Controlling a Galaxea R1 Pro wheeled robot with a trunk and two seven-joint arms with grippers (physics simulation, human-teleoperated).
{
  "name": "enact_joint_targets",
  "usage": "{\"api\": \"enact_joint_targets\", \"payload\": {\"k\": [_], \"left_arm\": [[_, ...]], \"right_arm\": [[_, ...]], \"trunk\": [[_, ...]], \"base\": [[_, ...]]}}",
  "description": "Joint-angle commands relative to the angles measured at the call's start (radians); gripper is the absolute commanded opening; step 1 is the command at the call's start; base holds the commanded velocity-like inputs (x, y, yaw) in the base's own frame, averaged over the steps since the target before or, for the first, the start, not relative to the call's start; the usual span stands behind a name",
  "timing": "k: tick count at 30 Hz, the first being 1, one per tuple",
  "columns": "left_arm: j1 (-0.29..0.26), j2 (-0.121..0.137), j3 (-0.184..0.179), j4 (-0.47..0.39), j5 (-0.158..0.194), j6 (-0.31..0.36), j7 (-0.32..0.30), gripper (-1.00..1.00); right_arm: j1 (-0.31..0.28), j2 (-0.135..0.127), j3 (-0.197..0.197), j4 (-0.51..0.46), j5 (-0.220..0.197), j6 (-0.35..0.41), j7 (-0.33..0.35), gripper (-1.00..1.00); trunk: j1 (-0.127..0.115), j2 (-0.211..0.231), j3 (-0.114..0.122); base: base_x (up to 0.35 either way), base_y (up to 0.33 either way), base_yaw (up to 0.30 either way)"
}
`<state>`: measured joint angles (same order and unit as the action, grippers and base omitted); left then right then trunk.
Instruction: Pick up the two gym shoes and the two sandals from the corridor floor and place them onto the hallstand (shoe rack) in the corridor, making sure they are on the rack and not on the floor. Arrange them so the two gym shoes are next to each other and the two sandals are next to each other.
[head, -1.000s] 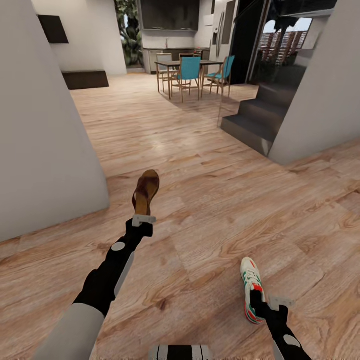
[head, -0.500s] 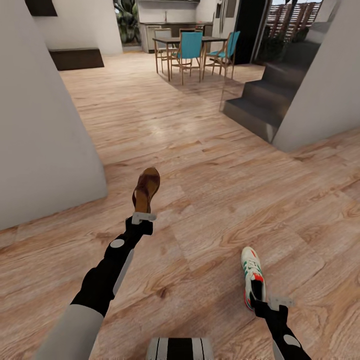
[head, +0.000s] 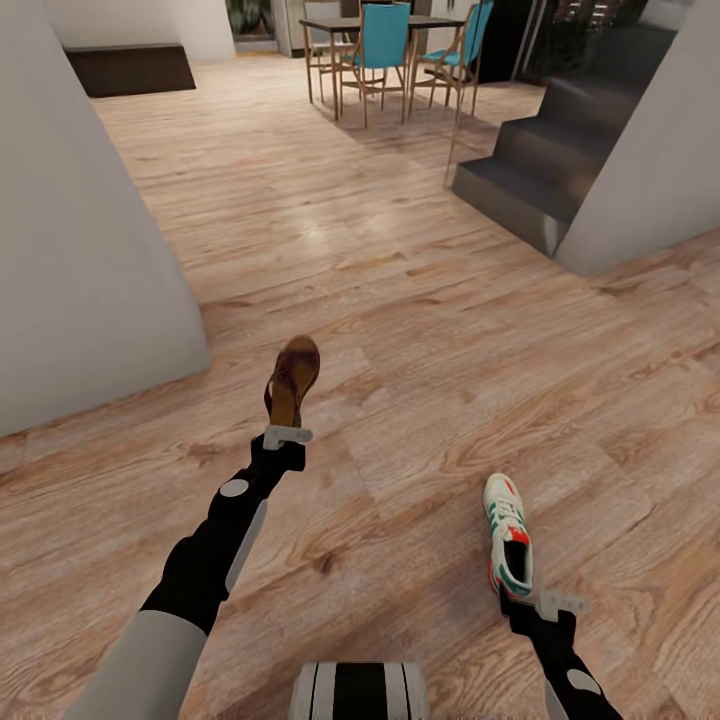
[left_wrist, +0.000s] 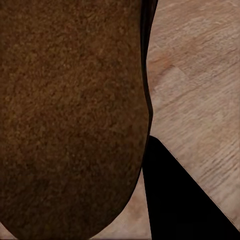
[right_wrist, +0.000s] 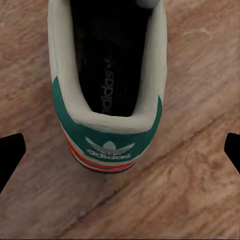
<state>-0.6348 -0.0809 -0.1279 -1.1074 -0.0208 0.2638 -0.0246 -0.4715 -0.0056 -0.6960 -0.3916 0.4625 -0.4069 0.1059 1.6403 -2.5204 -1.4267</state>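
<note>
My left gripper (head: 287, 430) is shut on the heel end of a brown sandal (head: 292, 378), holding it above the corridor floor (head: 430, 330). In the left wrist view the sandal's sole (left_wrist: 70, 115) sits right against one dark finger (left_wrist: 185, 200). A white gym shoe (head: 508, 540) with green stripes and a green heel lies on the planks. My right gripper (head: 522, 602) stands open just behind its heel. In the right wrist view the heel (right_wrist: 107, 130) sits between the two widely spread fingertips (right_wrist: 10, 155). The hallstand is out of view.
A white wall (head: 80, 250) stands close on the left and another (head: 660, 150) on the right. Dark stairs (head: 540, 160) rise at the far right. A dining table with teal chairs (head: 385, 40) and a dark low bench (head: 125, 68) stand far ahead.
The whole view has shifted, with the room sliding up the picture. The gym shoe slid with the floor and now lies a little ahead of my right gripper. The sandal stayed in my left gripper.
</note>
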Motion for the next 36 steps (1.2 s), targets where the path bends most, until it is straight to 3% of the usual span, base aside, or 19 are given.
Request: {"api": "enact_joint_targets", "payload": {"k": [1,5,12,36], "left_arm": [[0.0,0.0,0.001,-0.002,-0.006,0.006,-0.005,-1.0],[0.002,0.0,-0.003,-0.002,-0.006,0.006,-0.005,-1.0],[0.003,0.001,-0.007,-0.002,-0.007,0.002,-0.004,-1.0],[0.004,0.001,-0.012,-0.003,-0.007,-0.001,-0.003,-1.0]], "right_arm": [[-0.001,0.001,-0.009,0.0,0.002,-0.004,0.009,1.0],[-0.001,0.001,-0.008,0.0,0.002,-0.004,0.009,1.0],[-0.001,0.001,-0.008,0.0,0.002,-0.004,0.009,1.0],[-0.001,0.003,-0.008,0.0,0.004,-0.004,0.009,1.0]], "trunk": [[0.0,-0.001,-0.006],[0.002,-0.001,-0.028],[0.002,-0.001,-0.037],[0.002,-0.001,-0.04]], "base": [[0.0,0.0,0.0],[0.0,0.0,0.0],[0.0,0.0,0.0],[0.046,0.0,0.0]]}}
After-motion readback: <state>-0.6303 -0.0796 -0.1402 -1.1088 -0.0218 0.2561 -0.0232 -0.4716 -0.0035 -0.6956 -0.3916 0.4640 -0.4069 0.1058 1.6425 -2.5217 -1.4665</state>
